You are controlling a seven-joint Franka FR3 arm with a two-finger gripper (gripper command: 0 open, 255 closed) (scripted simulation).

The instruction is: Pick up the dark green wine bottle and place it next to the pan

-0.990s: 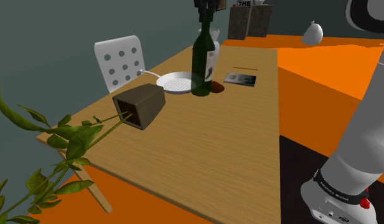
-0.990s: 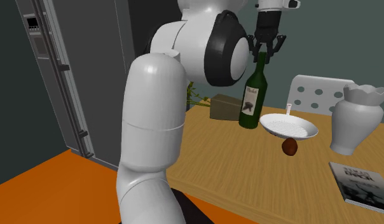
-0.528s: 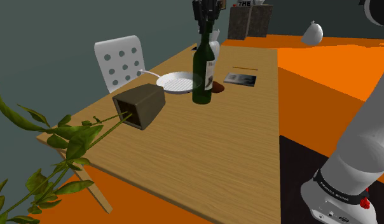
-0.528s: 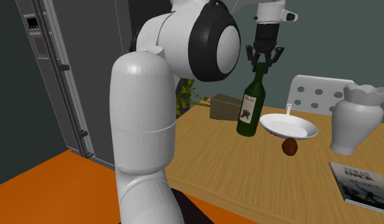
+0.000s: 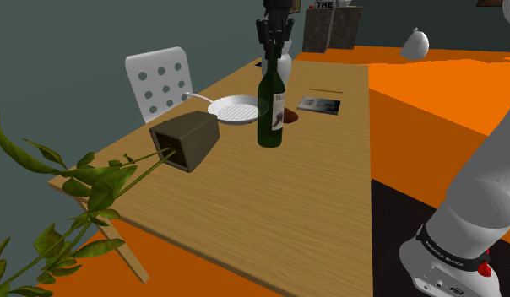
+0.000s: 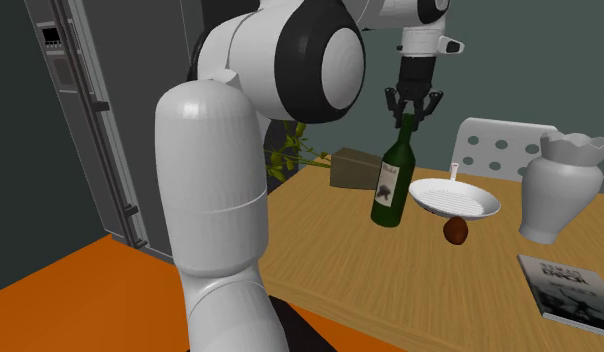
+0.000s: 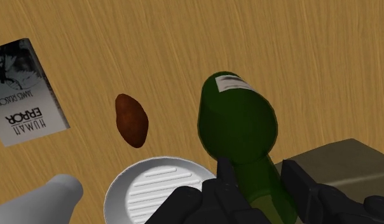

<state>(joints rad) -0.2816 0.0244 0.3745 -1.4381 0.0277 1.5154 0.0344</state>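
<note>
Bottle placement beside pan: the all-black two-finger gripper is pinching the neck of the dark green wine bottle with a pale label.

In the shoulder view the wine bottle is standing roughly upright over the light wooden table, just beside the round white ridged pan, at the pan's four o'clock; whether its base is touching the wood cannot be told. A brown oval lump is lying at the bottle's two o'clock, an olive open-ended box at its nine o'clock, and a flat grey-covered book at its two o'clock. In the wrist view the two black fingers are clasping the green neck between them.
</note>
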